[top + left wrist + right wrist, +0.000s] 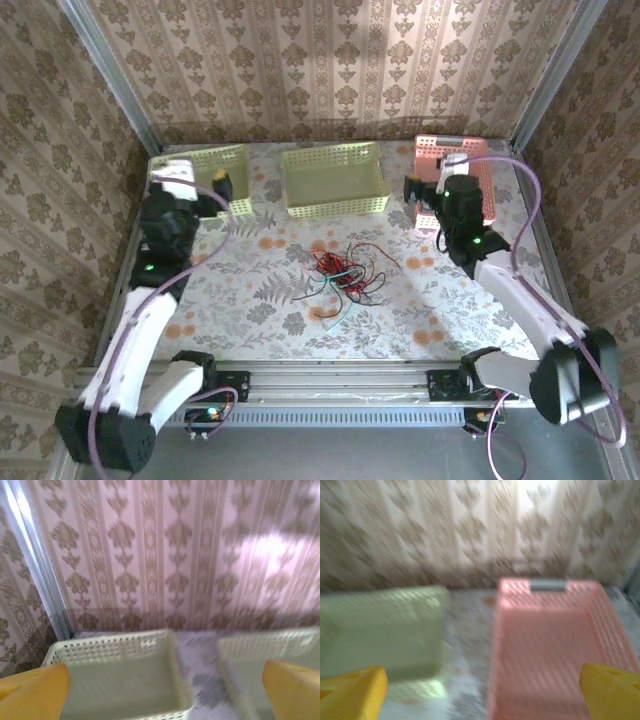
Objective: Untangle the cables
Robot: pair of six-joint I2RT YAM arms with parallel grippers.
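Note:
The cables (340, 272) lie in a tangled heap of thin red, black and pale teal wires on the floral tablecloth at mid-table, with loose ends trailing toward the front. Both arms are raised at the back, well away from the heap. My left gripper (222, 185) hovers over the back-left basket. In the left wrist view its yellow fingertips (32, 692) stand wide apart, so the left gripper (165, 695) is open and holds nothing. My right gripper (416, 191) hangs over the left edge of the pink basket. It (482, 695) is open too, with nothing between its fingertips (612, 692).
Three perforated baskets stand along the back: a pale green one (238, 152) at the left, a pale green one (335, 204) in the middle and a pink one (487, 200) at the right. Patterned walls enclose the table. An aluminium rail (330, 385) runs along the front edge.

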